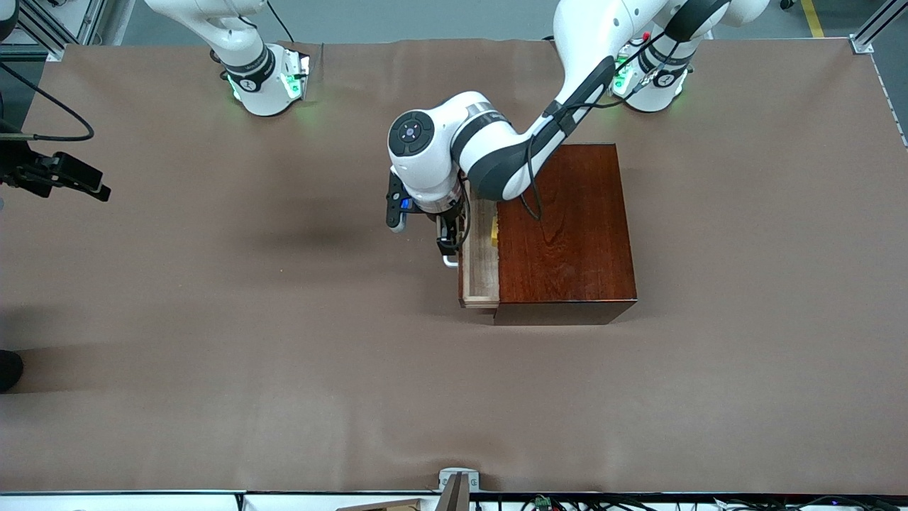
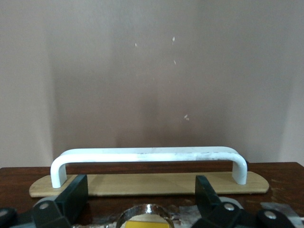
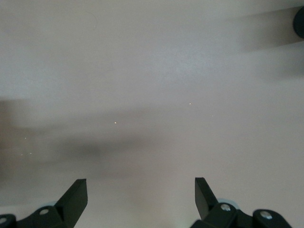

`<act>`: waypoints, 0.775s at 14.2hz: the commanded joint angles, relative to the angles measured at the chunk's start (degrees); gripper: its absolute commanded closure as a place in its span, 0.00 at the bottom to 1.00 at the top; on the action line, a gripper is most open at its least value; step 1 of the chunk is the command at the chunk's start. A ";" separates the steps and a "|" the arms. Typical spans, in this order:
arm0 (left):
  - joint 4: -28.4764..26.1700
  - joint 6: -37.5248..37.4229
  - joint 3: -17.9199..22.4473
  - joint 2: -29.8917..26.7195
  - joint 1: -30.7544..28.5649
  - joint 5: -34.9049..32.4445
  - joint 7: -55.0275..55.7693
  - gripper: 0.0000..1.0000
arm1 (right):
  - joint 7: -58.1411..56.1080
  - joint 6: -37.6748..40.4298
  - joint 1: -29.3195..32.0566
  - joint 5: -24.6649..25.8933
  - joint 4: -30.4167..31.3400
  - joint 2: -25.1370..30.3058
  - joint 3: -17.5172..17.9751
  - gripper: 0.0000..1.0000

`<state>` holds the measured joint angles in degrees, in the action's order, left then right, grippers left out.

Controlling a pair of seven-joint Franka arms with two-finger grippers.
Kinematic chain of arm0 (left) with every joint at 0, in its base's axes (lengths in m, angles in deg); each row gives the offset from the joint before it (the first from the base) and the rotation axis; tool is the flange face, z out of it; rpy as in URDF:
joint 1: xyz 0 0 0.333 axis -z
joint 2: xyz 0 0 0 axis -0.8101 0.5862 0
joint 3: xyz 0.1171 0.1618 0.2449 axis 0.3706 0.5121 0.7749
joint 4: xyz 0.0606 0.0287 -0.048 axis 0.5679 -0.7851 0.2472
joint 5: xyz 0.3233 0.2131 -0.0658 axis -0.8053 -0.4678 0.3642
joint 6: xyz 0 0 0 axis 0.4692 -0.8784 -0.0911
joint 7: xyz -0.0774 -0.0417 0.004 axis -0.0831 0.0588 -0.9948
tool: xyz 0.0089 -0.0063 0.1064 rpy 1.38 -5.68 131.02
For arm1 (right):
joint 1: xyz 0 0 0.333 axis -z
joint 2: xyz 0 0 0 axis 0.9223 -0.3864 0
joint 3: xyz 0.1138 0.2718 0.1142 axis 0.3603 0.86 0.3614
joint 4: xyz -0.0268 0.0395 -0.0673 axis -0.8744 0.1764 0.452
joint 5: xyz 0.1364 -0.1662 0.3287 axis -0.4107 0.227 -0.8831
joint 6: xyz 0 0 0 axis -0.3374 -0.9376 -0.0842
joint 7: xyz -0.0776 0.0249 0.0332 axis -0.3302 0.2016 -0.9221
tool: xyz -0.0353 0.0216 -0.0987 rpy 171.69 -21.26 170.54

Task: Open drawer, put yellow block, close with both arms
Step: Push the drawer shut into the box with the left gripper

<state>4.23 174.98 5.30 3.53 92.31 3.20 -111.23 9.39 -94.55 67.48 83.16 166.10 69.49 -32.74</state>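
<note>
Left gripper (image 2: 141, 190) fingers (image 2: 76, 192) standing wide, holding nothing, sitting just by the white handle (image 2: 147, 155) of the drawer (image 1: 480, 264), which is sticking partway out of the box (image 1: 567, 227). Yellow block (image 1: 494, 231) lying in drawer. Right gripper (image 3: 141, 192) fingers wide over bare surface (image 1: 213, 319), waiting.

1. Wooden box (image 1: 571, 231) taken as landmark, toward the left arm's end of the table (image 1: 213, 355).
2. Drawer (image 1: 480, 266) pulled partly out of the box, toward the right arm's end.
3. Yellow block (image 1: 494, 233) in the drawer, right at the box's edge.
4. Handle (image 2: 147, 159) on the drawer front, facing away from the box.
5. Left gripper (image 1: 445, 245) at the handle, fingers (image 2: 76, 194) spread, apart from the bar.
6. Right gripper (image 3: 142, 199) spread wide over bare table, well apart from the box.
</note>
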 commanded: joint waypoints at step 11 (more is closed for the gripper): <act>-1.91 -6.44 0.50 -2.57 -1.11 -4.43 -0.71 0.00 | 0.11 0.19 0.05 0.26 -1.43 -0.50 -0.04 0.00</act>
<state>3.81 170.35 5.58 2.55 92.04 0.82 -111.25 9.38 -94.88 67.54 83.23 165.87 69.45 -32.88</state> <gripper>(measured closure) 0.000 0.000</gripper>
